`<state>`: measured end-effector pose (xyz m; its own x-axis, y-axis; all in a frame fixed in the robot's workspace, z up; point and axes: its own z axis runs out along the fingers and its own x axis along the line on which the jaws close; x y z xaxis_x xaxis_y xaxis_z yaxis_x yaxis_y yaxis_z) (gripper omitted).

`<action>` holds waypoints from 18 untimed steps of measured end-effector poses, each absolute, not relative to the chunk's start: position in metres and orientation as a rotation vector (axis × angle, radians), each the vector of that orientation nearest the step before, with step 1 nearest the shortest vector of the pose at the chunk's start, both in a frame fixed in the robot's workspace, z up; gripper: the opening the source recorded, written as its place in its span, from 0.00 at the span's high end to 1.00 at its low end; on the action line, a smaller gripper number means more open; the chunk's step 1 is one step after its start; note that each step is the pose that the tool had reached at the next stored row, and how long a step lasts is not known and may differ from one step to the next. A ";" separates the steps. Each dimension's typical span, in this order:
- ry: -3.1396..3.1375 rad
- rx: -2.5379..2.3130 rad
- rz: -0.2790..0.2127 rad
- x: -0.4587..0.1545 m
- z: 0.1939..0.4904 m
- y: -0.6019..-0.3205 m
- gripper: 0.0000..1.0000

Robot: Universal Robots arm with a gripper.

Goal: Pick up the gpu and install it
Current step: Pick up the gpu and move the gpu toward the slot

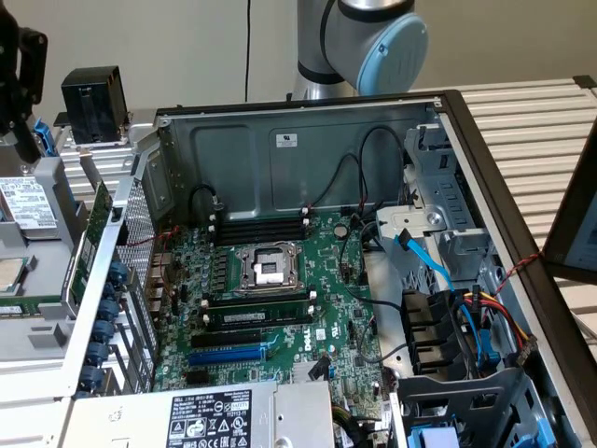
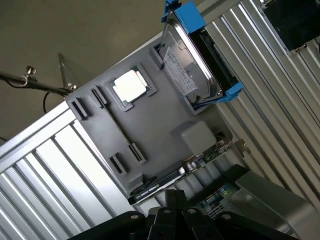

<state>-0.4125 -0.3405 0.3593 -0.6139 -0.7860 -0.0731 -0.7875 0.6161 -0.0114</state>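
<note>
Robot hand (image 2: pixel 174 200) hovering with fingers pressed together, gripping nothing, gpu (image 1: pixel 98 224) standing on edge nearest it along the grey tray's (image 2: pixel 150 127) rim, beside the open computer case (image 1: pixel 280 163), processor chip (image 2: pixel 130 85) and hard drive (image 2: pixel 192 65) lying farther along the tray.

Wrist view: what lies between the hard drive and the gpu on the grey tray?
A pale raised square block of the grey tray lies between the hard drive and the gpu; the wrist view shows it.

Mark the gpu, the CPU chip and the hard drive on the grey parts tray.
gpu (image 1: pixel 93 224), exterior view, green board face.
CPU chip (image 2: pixel 130 85), wrist view, metal lid centre.
hard drive (image 2: pixel 178 75), wrist view, white label.
</note>
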 end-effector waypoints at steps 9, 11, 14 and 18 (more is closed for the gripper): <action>2.838 -1.185 0.032 -0.413 0.357 -0.341 0.89; 2.855 -1.142 0.030 -0.413 0.356 -0.341 0.88; 2.879 -1.077 0.029 -0.412 0.355 -0.341 0.76; 2.913 -0.979 0.026 -0.413 0.353 -0.340 0.64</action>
<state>-0.4125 -0.3405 0.3528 -0.7952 -0.6023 -0.0701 -0.6035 0.7973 -0.0055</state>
